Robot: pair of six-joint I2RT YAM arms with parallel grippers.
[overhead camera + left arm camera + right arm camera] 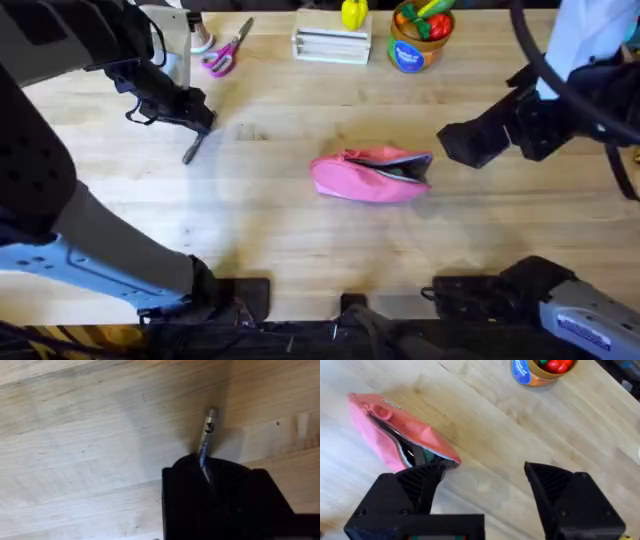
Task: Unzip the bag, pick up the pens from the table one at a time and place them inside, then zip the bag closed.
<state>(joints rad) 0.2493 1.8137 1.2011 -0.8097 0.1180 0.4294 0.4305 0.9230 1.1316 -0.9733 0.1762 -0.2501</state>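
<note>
The left gripper (196,122) sat in the upper left of the overhead frame, its jaws clenched on a silver-grey pen (192,150) that slanted down and to the left out of the fingertips, its lower tip at or just above the table (300,240); whether it touched the wood could not be told. In the left wrist view the same pen (207,435) stuck out of the black fingers (220,495) at the lower centre of the frame, pinched near one end, with its capped end pointing toward the upper right over bare planks. The right gripper (455,145) hung in the right half of the overhead frame, jaws spread wide and holding nothing, pointing left toward the bag (372,175). In the right wrist view its two black fingers (415,485) stood far apart along the bottom edge, and the left-hand one overlapped the near end of the bag (395,435), though contact could not be confirmed. The pink bag lay on the table a little right of the overhead frame's centre, its zipper drawn open so that a dark slit showed along its top edge. Along the top of the overhead frame stood pink-handled scissors (222,55), a clear box (331,45) and a cup (420,45) of coloured items, all well apart from both grippers.
</note>
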